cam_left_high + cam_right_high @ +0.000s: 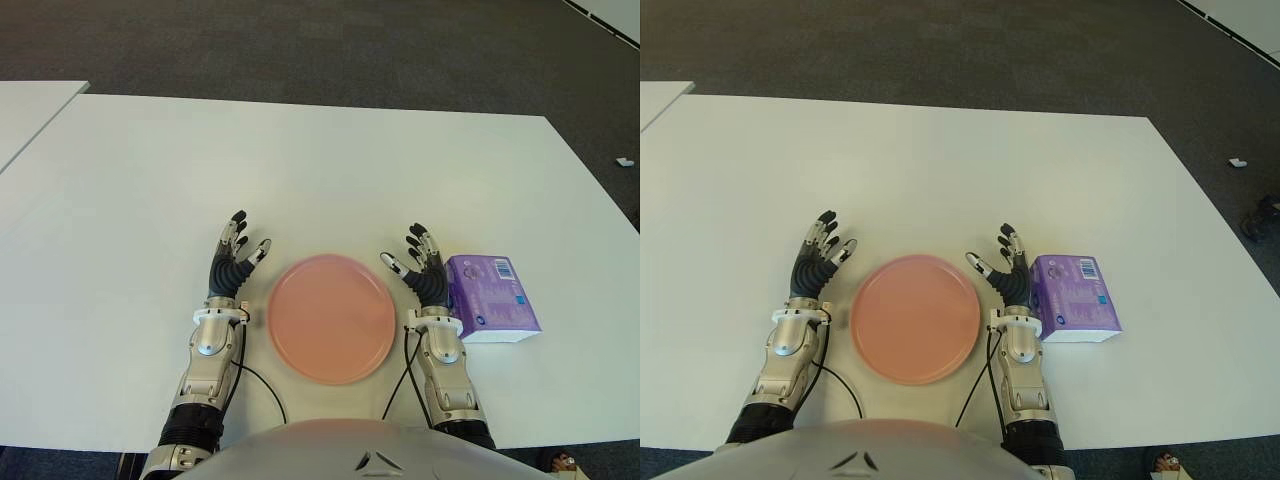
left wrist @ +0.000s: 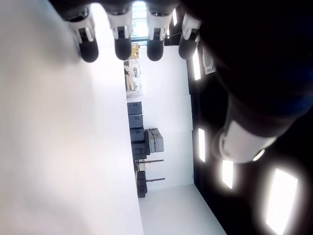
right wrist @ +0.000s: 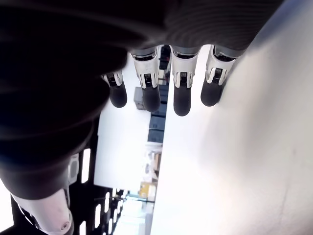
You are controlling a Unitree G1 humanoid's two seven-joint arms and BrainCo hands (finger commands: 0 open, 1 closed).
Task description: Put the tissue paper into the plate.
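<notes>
Nearest the camera, at the near edge of the white counter (image 1: 330,170), lies the pink plate (image 1: 331,317), and it holds nothing. Judged from that, the task has not really started: no part of the tissue paper is in the plate.

To the plate's right sits the tissue paper (image 1: 491,297), a purple pack lying flat on the counter, untouched. Between it and the plate is the right hand (image 1: 422,270), just beside the pack's near side, with its fingers (image 3: 180,95) straight and spread, holding nothing. Whether the hand brushes the pack I cannot tell.

On the plate's left, the left hand (image 1: 233,262) shows the same posture, fingers (image 2: 122,41) extended and released, empty, close to the plate's rim.

Everything is still to do: the pack has to be grasped, lifted over the rim and set down on the plate. The right hand looks the better placed for it, since the pack lies on its side.
</notes>
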